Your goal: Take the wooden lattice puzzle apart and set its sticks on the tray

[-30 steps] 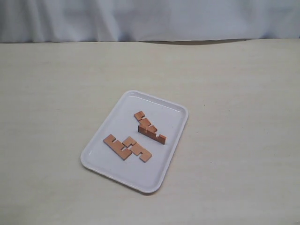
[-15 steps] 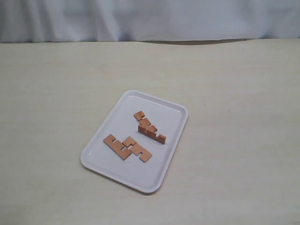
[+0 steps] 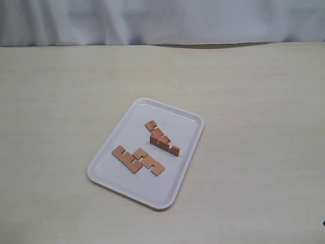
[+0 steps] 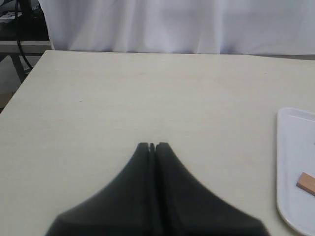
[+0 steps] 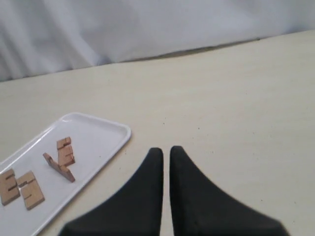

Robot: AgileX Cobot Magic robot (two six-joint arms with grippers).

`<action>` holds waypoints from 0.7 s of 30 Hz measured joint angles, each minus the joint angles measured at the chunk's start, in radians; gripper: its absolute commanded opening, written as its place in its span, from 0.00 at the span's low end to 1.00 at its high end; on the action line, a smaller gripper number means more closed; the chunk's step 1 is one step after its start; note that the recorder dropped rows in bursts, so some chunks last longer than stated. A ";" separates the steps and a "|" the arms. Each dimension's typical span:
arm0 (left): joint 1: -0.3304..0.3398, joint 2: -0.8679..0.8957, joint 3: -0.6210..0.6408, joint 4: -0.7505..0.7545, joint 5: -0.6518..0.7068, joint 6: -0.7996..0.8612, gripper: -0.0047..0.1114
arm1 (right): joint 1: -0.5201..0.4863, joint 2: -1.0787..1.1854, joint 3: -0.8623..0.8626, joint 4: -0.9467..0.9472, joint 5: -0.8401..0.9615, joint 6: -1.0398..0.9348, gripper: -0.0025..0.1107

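The wooden lattice puzzle shows only as several loose reddish-brown sticks on the white tray point(image 3: 167, 104). Two sticks point(image 3: 126, 158) point(image 3: 149, 161) lie flat side by side near the tray's front left. A third stick point(image 3: 157, 132) lies flat further back, against one standing on its edge point(image 3: 164, 146). Only a tiny dark tip of my right arm appears in the exterior view, at its right edge. My left gripper point(image 4: 153, 145) is shut and empty over bare table, with the tray's rim point(image 4: 290, 147) and a stick end point(image 4: 306, 183) off to one side. My right gripper point(image 5: 166, 150) is shut and empty beside the tray point(image 5: 98, 132), apart from the sticks point(image 5: 59, 167).
A white curtain point(image 3: 162, 20) hangs along the table's far edge. In the left wrist view the table's side edge point(image 4: 24, 83) drops off beside a metal frame and cables point(image 4: 19, 44).
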 measured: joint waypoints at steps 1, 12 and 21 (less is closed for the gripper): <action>0.000 0.000 0.000 0.000 0.000 0.000 0.04 | 0.000 0.000 0.000 0.000 0.012 0.000 0.06; 0.000 0.000 0.000 0.000 0.000 0.000 0.04 | 0.000 0.000 0.000 0.000 0.038 -0.043 0.06; 0.000 0.000 0.000 0.000 0.000 0.000 0.04 | 0.000 0.000 0.000 0.000 0.038 -0.050 0.06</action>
